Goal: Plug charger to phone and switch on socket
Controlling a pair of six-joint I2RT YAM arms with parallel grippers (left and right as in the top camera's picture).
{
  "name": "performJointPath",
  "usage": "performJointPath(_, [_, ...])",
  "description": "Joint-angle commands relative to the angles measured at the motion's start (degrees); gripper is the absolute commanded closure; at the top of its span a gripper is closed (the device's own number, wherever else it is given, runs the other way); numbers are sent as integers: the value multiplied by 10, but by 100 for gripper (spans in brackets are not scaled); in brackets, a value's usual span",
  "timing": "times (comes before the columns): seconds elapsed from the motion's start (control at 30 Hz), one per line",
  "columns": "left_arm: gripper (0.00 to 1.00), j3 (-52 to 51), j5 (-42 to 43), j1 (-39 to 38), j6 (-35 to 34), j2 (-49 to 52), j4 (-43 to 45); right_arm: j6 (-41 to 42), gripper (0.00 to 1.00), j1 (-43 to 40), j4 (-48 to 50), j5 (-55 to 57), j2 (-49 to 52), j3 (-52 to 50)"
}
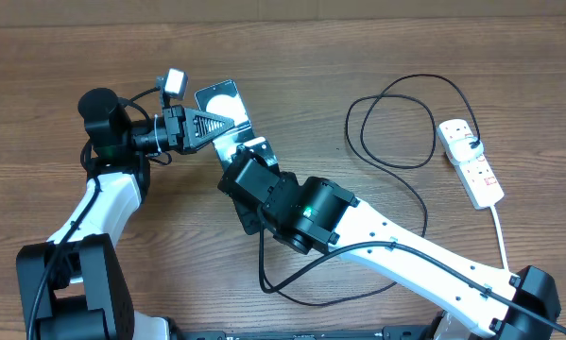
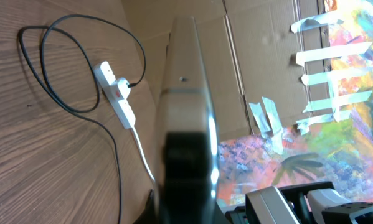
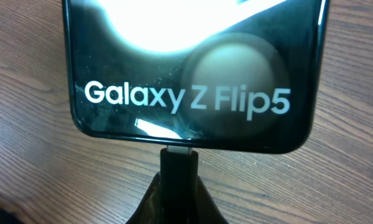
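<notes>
Phone [image 1: 224,102] held up above the table [image 1: 358,57]: glassy, slick, breakable, best pinched at its side edges. Seemingly clamped there by the left gripper [image 1: 205,126]. At the phone's bottom port, charger plug [image 3: 179,163] clenched in the right gripper [image 3: 178,190], tip touching, seating unclear. Well apart from the phone, socket strip [image 1: 471,162], with cable [image 1: 396,161] looping between.

phone [image 3: 192,74] screen | white print: "Galaxy Z Flip5" | no other readable text
</notes>
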Motion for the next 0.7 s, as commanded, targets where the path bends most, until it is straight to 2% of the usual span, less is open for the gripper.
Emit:
performJointPath(0.0, [96,15,31,-2,29,2,4,-4,96,-2,18,32,-3,14])
performJointPath(0.17, [96,15,31,-2,32,2,4,-34,96,-2,39,32,-3,34])
performJointPath(0.67, [96,14,31,-11,39,2,-5,-51,96,-3,135,31,-3,45])
